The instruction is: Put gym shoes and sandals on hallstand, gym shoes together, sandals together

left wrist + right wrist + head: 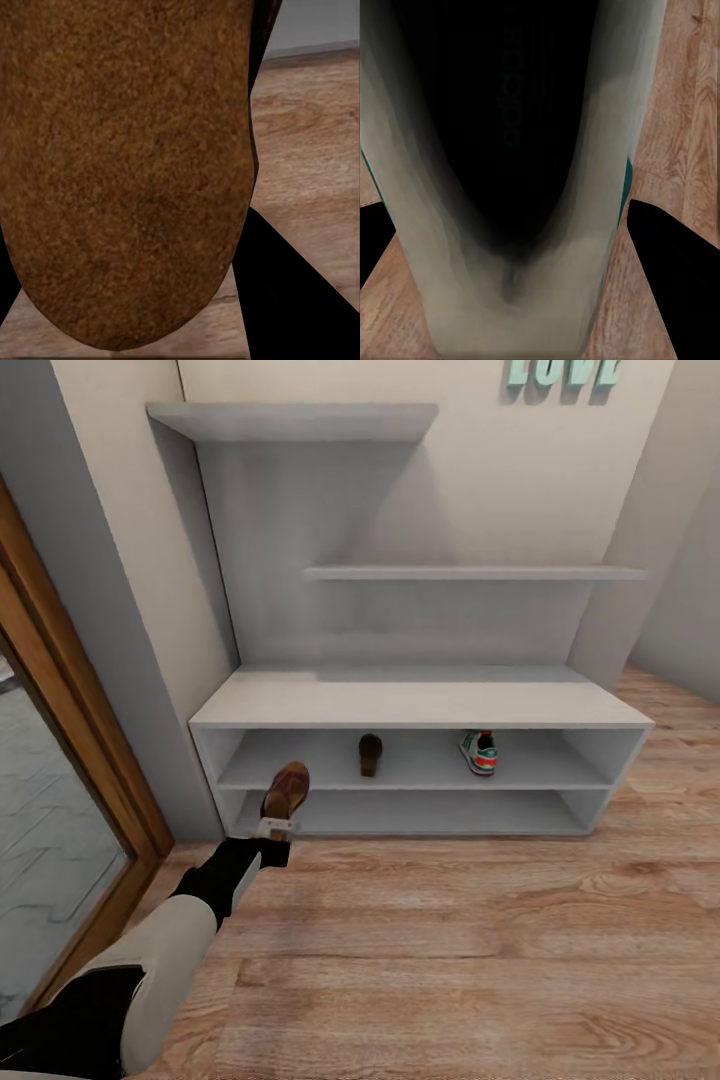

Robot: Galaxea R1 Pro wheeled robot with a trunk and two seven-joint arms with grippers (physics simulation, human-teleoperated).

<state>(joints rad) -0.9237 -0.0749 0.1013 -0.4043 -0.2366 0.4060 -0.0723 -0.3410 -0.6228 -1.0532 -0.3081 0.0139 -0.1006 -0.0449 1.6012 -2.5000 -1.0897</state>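
Sandal (287,788) in your left gripper (275,826), jaws clamped on its heel end, toe pointing up toward the shoe rack (420,705). You're holding it just in front of the rack's left end, about level with the two low shelves. The left wrist view is mostly brown sole (127,165) close up, with dark finger (289,292) edges beside it and wood floor (307,150) behind.

Second sandal (370,753) sits on the rack's upper low shelf, left of centre. One gym shoe (479,751) sits on the same shelf to the right of it, apart from the sandal, not touching.

Your right gripper (510,247) grips the other gym shoe (510,300): the wrist view looks into its dark inside with the cream lining around, a green stripe showing at the edge, black fingers (679,270) pressed on either side, floor (682,112) past it.

Rack's bench top and both wall shelves are bare. Green letters (563,372) on the wall above, cut off at the frame top. Wood-framed glass door (60,790) on the left.
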